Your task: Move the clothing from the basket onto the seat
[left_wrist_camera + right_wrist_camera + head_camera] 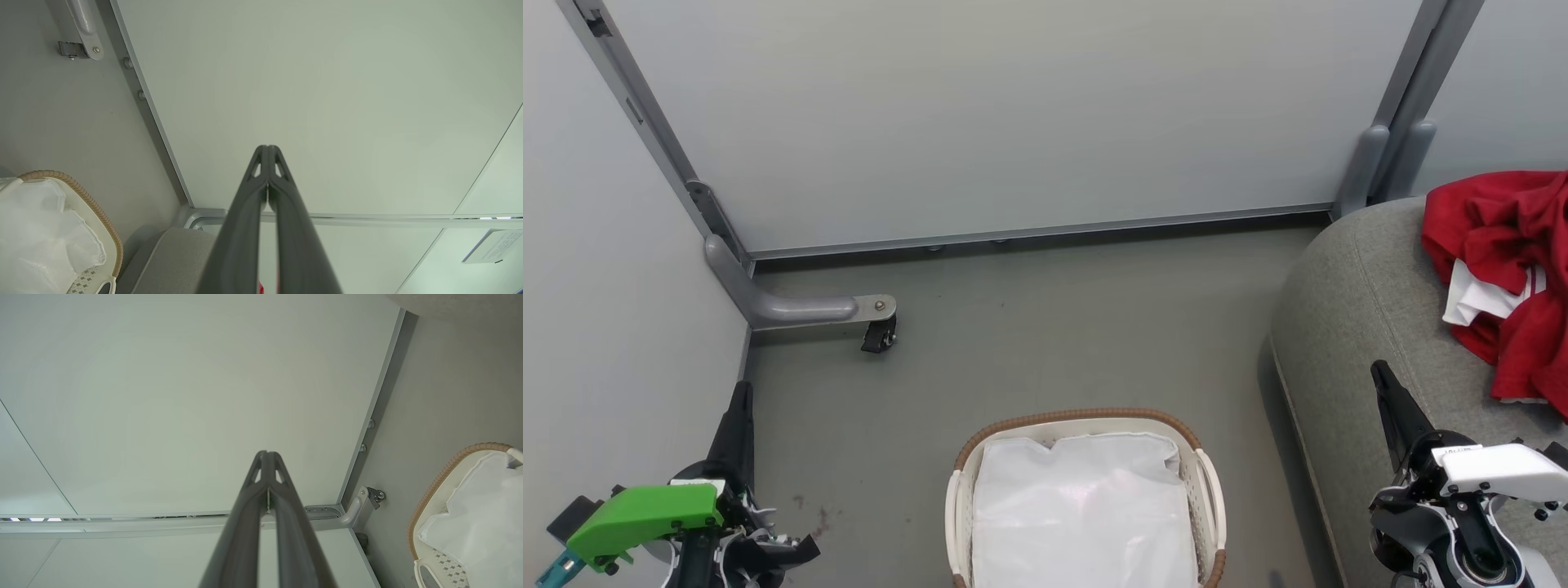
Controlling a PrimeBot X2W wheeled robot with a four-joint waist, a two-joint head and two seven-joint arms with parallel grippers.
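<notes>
The red clothing (1507,273), with a white panel showing in its folds, lies heaped on the grey seat (1356,327) at the right edge of the head view. On the floor at bottom centre stands the white basket (1207,490) with its brown woven rim, holding just a white liner (1082,510). My left gripper (741,392) is shut with nothing in it at lower left, well left of the basket. Shut and bare as well, my right gripper (1379,371) hovers over the seat's front edge. The basket (104,222) and the seat (171,261) also appear in the left wrist view.
Pale partition walls (1013,114) close the space behind and on the left. A grey metal foot with a black caster (879,333) juts onto the floor at left. Bare grey floor (1054,327) lies between the basket and the wall.
</notes>
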